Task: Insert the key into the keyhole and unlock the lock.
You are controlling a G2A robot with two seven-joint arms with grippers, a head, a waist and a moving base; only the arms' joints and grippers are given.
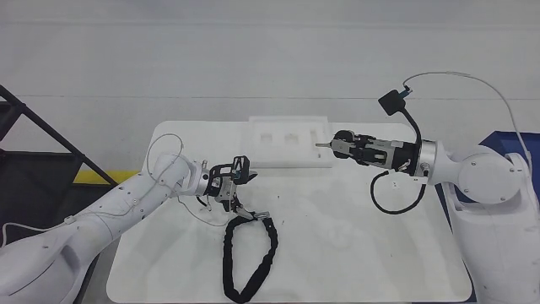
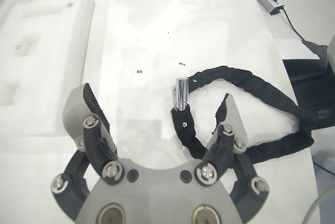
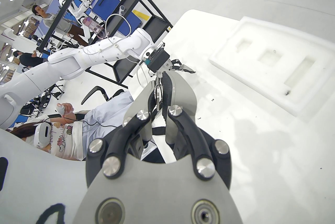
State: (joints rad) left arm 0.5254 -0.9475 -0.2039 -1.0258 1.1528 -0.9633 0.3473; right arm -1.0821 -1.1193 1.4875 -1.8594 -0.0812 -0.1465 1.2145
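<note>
A black fabric-covered chain lock (image 1: 249,257) lies in a loop on the white table (image 1: 363,245). Its chrome lock cylinder (image 2: 182,94) stands at the joined ends. My left gripper (image 2: 157,102) hovers open just above the cylinder, which sits between and slightly beyond the fingers (image 2: 91,102), nearer one side. In the top view the left gripper (image 1: 234,196) is at the loop's far end. My right gripper (image 1: 333,145) is held in the air over the table's back middle, shut on the key (image 1: 321,144). The key's ring (image 3: 157,92) shows between the pads.
A white foam tray (image 1: 291,139) with several rectangular recesses lies at the table's back edge, just under and beyond the key tip. The same foam tray (image 2: 39,52) is close beside the left gripper. A black frame rack (image 1: 34,135) stands off the table's left.
</note>
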